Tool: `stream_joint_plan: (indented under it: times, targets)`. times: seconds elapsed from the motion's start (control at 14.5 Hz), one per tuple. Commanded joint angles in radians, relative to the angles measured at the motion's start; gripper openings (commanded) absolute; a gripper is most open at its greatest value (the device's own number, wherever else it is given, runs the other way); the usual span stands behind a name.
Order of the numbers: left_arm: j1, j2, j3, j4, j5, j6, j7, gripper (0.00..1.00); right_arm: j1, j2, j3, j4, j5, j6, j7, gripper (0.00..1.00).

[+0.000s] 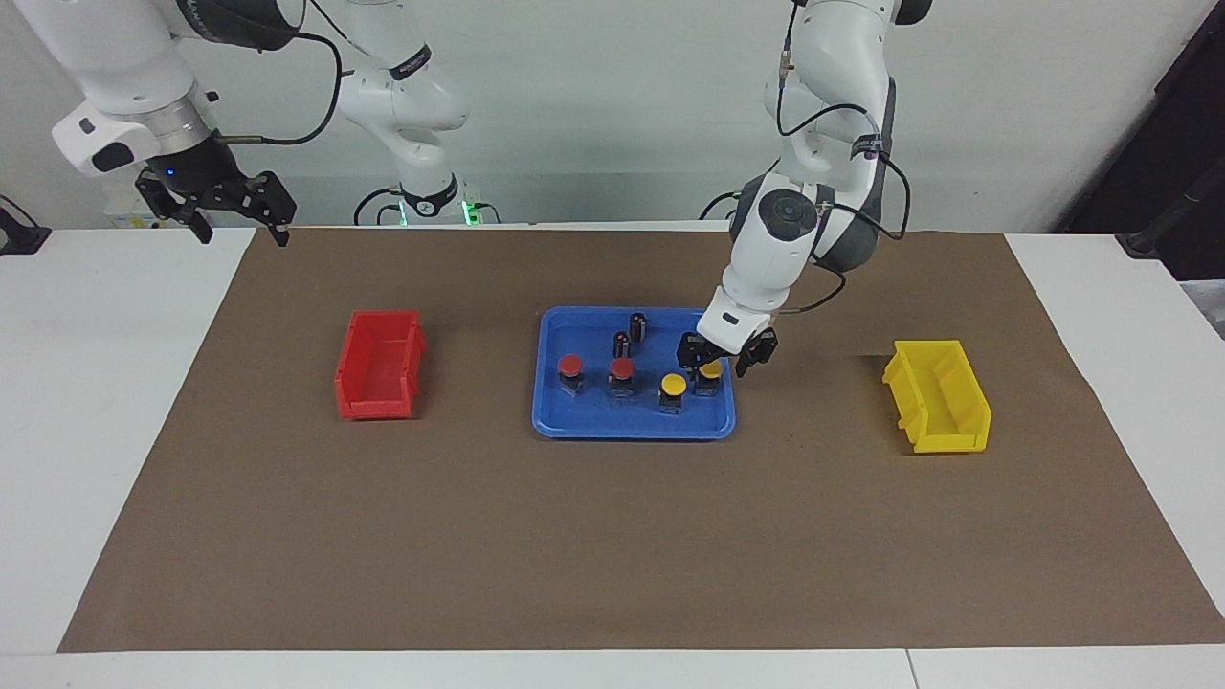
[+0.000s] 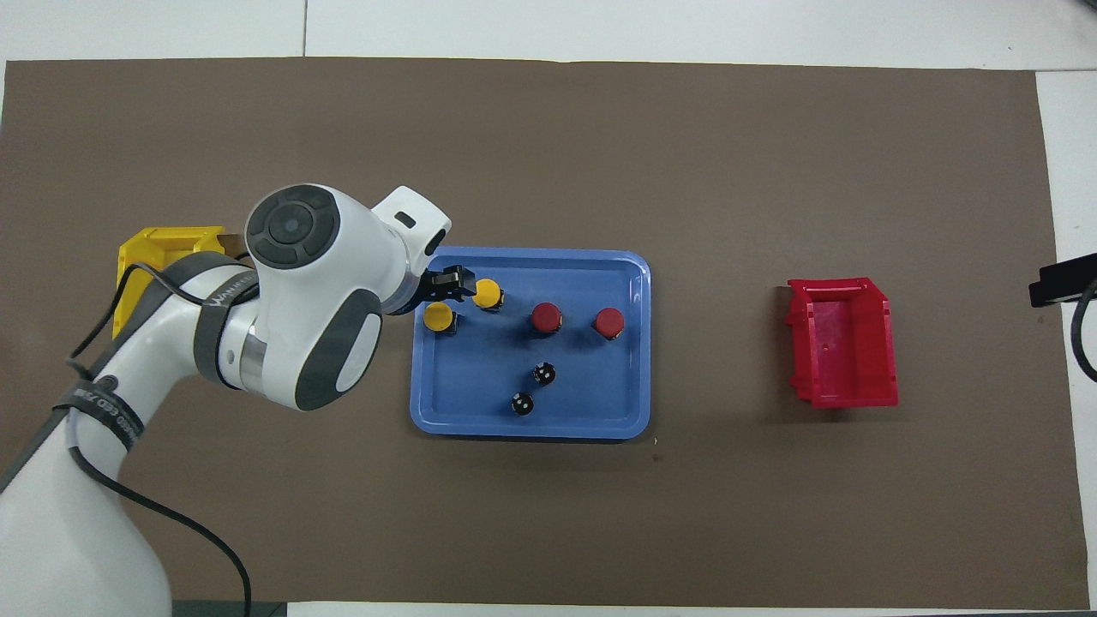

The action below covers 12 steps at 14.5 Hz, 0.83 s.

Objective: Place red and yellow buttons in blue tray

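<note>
The blue tray [image 1: 632, 429] [image 2: 531, 431] lies mid-table. Four buttons stand in it in a rough row: two red ones [image 1: 570, 365] [image 1: 622, 368] [image 2: 609, 321] [image 2: 546, 316] and two yellow ones [image 1: 674, 385] [image 1: 710, 371] [image 2: 487, 293] [image 2: 439, 316]. My left gripper [image 1: 716, 361] hovers open just above the yellow button at the tray's end toward the left arm, its fingers [image 2: 452, 282] spread and holding nothing. My right gripper [image 1: 239, 228] waits open, raised over the table edge at the right arm's end.
Two dark capless cylinders [image 1: 638, 325] [image 1: 621, 344] [image 2: 543, 373] [image 2: 521, 403] stand in the tray, nearer the robots than the buttons. A red bin [image 1: 378, 368] [image 2: 844, 343] sits toward the right arm's end, a yellow bin [image 1: 938, 392] [image 2: 163, 248] toward the left arm's.
</note>
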Motion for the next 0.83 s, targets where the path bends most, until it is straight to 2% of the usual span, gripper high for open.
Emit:
stream_joint_plan:
  times: [0.0,0.28,0.62,0.76]
  targets:
    - [0.080,-0.042,0.006,0.106,0.031,-0.213,0.145,1.00,-0.013,-0.004,0.008,0.002,0.020,0.008,-0.014,1.00]
    - [0.230,-0.180,0.006,0.132,0.077,-0.356,0.272,1.00,-0.013,-0.004,0.008,0.002,0.020,0.012,-0.009,1.00]
    - [0.395,-0.251,0.006,0.143,0.128,-0.422,0.449,1.00,-0.011,-0.002,0.008,0.003,0.018,0.013,-0.005,1.00]
    - [0.434,-0.259,0.006,0.186,0.131,-0.464,0.478,1.00,-0.013,-0.002,0.008,0.005,0.018,0.016,-0.005,1.00]
